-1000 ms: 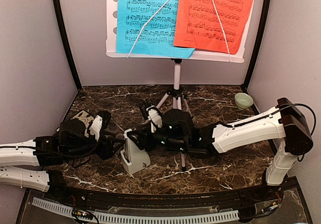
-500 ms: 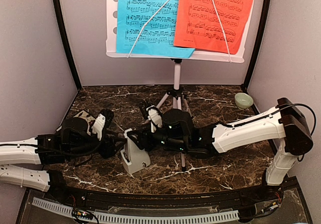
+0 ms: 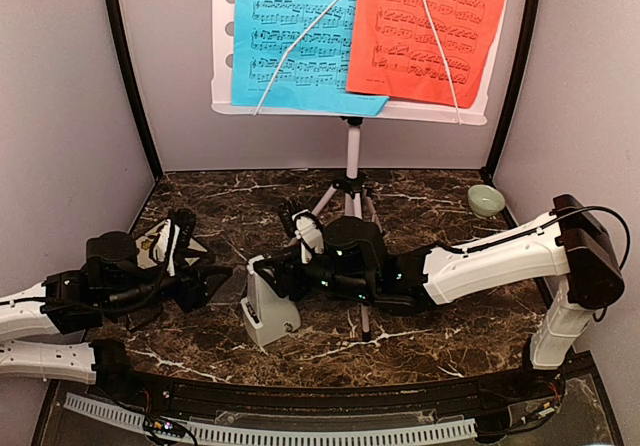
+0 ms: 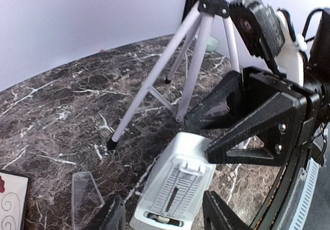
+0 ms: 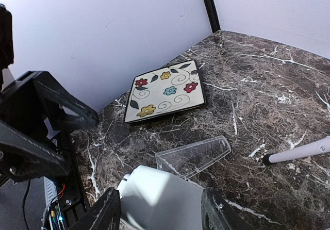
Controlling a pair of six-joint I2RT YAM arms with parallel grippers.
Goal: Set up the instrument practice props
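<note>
One metronome (image 3: 270,311) is clamped at its top by the right fingers (image 3: 262,271). Left fingers (image 3: 208,286) are spread wide, empty, just beside it.

music stand (image 3: 352,154) cropped at top; metronome (image 5: 160,198) cut off below.

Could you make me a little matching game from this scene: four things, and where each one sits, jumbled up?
1 blue music sheet
2 red-orange music sheet
3 green bowl
4 metronome

a back right corner of the table
b left side of the stand
c on the table, nearest the front edge
d right side of the stand

Pairs: 1-b, 2-d, 3-a, 4-c
</note>
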